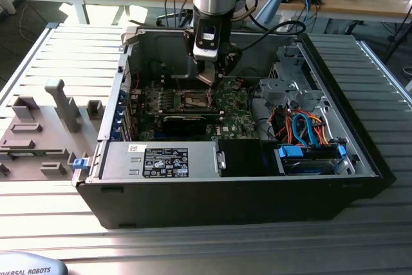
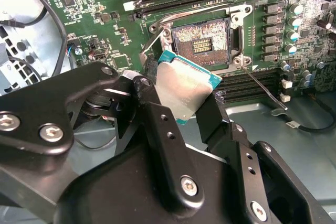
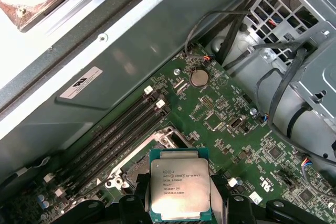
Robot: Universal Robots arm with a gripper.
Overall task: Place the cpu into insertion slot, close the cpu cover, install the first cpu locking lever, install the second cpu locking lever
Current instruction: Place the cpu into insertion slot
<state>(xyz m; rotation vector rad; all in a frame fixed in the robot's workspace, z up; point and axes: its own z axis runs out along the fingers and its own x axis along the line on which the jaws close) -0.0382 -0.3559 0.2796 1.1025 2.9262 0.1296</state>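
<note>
Exterior view: an open computer case (image 1: 225, 201) lies on a slatted table (image 1: 58, 43). The arm reaches down into it, and the gripper (image 1: 210, 76) hangs just above the insertion slot (image 1: 196, 99) on the green motherboard (image 1: 235, 117). From here the fingertips show below the gripper's body. The cpu and the gap to the slot are too small to judge.

Second wrist view: the gripper (image 2: 181, 98) is clamped on the cpu (image 2: 184, 85), one black finger (image 2: 157, 124) on each side edge. The chip hangs near the open insertion slot (image 2: 202, 40), apart from it and off to one side. It seems to sit at an angle to the board. If it goes down offset or tilted, a corner could land on the slot's fine contacts and bend them. A thin wire locking lever (image 2: 265, 88) sticks out beside the slot and could snag. The fingers hide the chip's lower edge. I cannot pick out the cpu cover with confidence.

First wrist view: the cpu (image 3: 178, 190) faces the camera, gripped between two finger pads (image 3: 134, 203). It covers much of the insertion slot (image 3: 137, 169) behind it, so alignment cannot be checked. Memory slots (image 3: 121, 129) run alongside. The grip on the chip's narrow edges looks slim, so a slip is possible.
</note>
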